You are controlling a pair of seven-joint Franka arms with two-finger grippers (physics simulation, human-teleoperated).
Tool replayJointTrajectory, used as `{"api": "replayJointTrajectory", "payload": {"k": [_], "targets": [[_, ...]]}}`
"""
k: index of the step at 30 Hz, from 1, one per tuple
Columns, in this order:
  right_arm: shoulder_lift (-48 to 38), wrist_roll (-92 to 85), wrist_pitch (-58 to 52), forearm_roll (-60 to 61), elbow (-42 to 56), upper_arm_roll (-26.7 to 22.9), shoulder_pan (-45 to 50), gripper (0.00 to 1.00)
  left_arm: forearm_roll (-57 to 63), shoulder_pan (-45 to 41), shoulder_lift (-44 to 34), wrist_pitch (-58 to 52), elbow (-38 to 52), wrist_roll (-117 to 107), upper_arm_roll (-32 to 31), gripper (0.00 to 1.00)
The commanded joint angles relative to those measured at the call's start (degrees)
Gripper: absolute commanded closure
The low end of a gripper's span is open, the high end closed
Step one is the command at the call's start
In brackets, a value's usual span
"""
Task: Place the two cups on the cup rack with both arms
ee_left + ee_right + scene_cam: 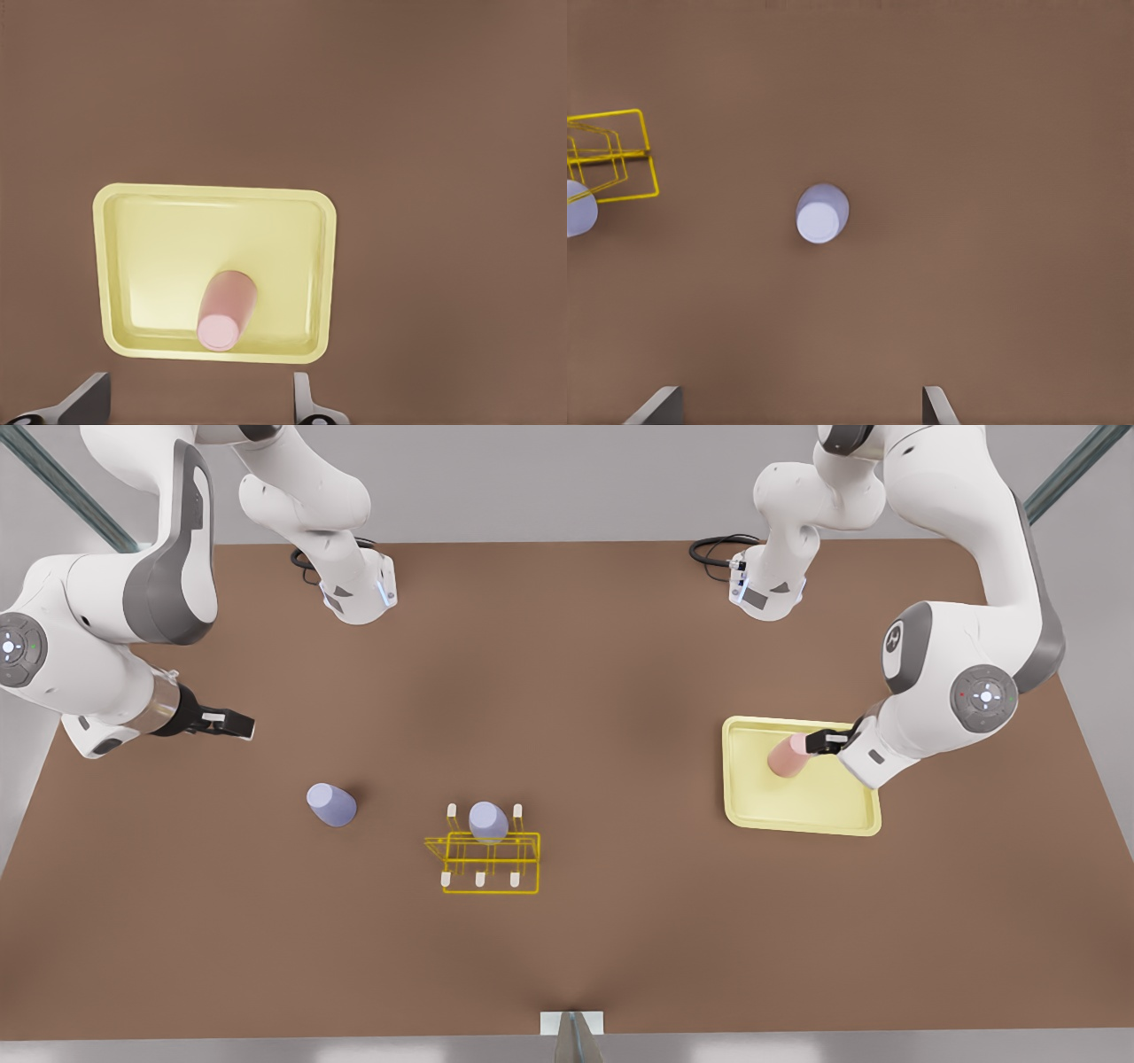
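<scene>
We see the left gripper (831, 741) spread wide above the pink cup (788, 755) in the tray (802, 815). The right gripper (232, 724) hangs wide open, well apart from the lavender cup (331, 804)

- The worktop (567, 691) looks matt brown, smooth, with no grain and no shine.
- The tray (742, 815) is pale yellow, looks like smooth plastic, with a soft sheen along its raised rim.
- The pink cup (787, 755) has a smooth, matt surface, like plastic.
- The two lavender cups, one on the worktop (331, 804) and one on the rack (488, 821), have the same smooth matt finish.
- The cup rack (485, 861) is thin bright-yellow wire with white-tipped pegs.
- The arms (966, 646) have glossy white shells and grey matt joint sections.
- The fingers (84, 403) look dark grey and matt.
</scene>
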Motion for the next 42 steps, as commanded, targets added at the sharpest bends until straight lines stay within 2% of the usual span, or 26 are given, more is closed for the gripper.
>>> {"api": "replayJointTrajectory", "payload": {"k": [1,3,4,6,10,14,19,23,32,33,38,42], "targets": [[-0.06,-0.06,0.17,0.03,0.03,0.03,-0.05,0.00,0.04,0.00,-0.08,-0.03,-0.36,-1.32,0.01,0.00],[0.03,-0.06,0.17,0.03,0.03,-0.06,-0.05,0.00,0.04,0.35,-0.17,3.21,-3.16,-0.88,0.01,0.00],[0.12,-0.06,0.17,0.12,0.03,-0.06,-0.05,0.00,0.48,0.62,-0.60,12.95,-10.36,-1.06,0.18,0.00],[2.13,0.03,1.74,-0.94,0.03,0.20,0.83,0.00,0.39,0.97,-0.61,25.44,-20.12,-1.23,0.45,0.00],[9.43,-0.41,10.97,-0.76,-1.55,0.56,3.11,0.00,0.39,2.29,-1.22,36.70,-30.32,-0.88,0.54,0.00],[9.87,-0.41,21.43,-0.76,-9.03,0.47,4.00,0.00,0.39,2.29,-1.84,45.23,-37.98,-0.97,1.06,0.00],[11.10,-0.41,32.16,-0.85,-17.38,0.47,4.00,0.00,0.39,2.38,-1.92,48.58,-42.90,-0.88,1.50,0.00],[14.00,-0.94,33.30,-0.76,-17.73,0.47,3.12,0.00,0.39,2.29,-1.92,53.23,-46.68,-0.88,1.50,0.00],[17.08,-2.17,36.02,-0.85,-20.98,0.47,2.94,0.00,0.39,1.85,-2.63,53.85,-49.40,-0.88,1.50,0.00],[17.78,-2.78,36.02,-0.85,-20.98,0.38,2.94,0.00,0.39,1.85,-2.71,58.06,-51.86,-0.88,1.50,0.00],[18.58,-3.40,36.11,-0.85,-21.86,0.38,2.50,0.00,0.31,1.85,-3.07,59.04,-52.92,-0.97,1.50,0.00],[19.01,-3.40,36.81,-0.94,-22.47,0.38,2.50,0.00,0.22,1.85,-2.80,64.40,-55.91,-0.97,1.50,0.00]]}}
